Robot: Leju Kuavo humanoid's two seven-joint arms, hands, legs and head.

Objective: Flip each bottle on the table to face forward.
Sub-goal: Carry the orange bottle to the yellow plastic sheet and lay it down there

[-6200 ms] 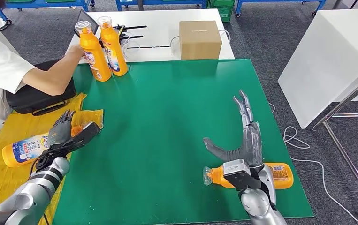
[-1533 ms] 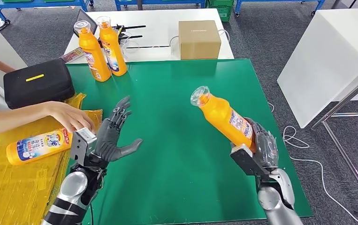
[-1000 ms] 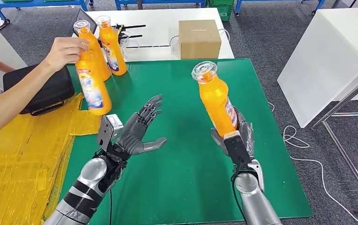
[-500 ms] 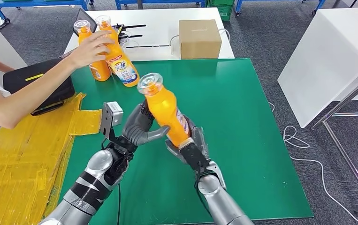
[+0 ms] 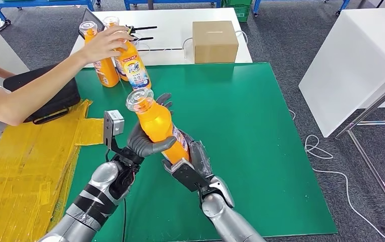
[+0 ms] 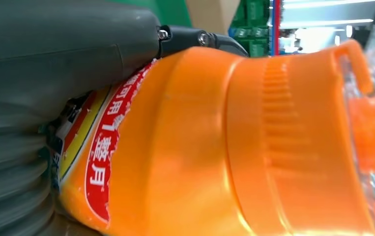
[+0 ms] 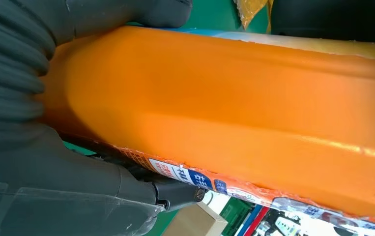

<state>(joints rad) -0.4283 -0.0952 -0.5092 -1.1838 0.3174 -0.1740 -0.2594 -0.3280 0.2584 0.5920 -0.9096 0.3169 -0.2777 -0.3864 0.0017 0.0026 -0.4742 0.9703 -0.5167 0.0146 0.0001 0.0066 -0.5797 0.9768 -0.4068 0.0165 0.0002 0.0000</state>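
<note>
An orange bottle (image 5: 156,122) with a clear cap is held tilted above the green mat (image 5: 240,116), its cap pointing up and away from me. My right hand (image 5: 191,162) grips its lower body from beneath, and my left hand (image 5: 146,142) wraps its middle, thumb across the front. Up close, the left wrist view has the bottle's shoulder (image 6: 234,147) against my left hand (image 6: 52,73). In the right wrist view the bottle's side (image 7: 234,108) lies in my right hand (image 7: 33,167). At the mat's far left corner a person's hand (image 5: 105,43) holds a labelled bottle (image 5: 135,68) beside another bottle (image 5: 98,59).
A cardboard box (image 5: 215,41) stands on the white table behind the mat. A black case (image 5: 59,98) and a yellow cloth (image 5: 23,166) lie to the left, under the person's arm. A white table (image 5: 351,60) stands off to the right.
The bottle has moved left in my right hand, and my left hand has closed round it. The person still holds the third bottle at a tilt by the other two.
</note>
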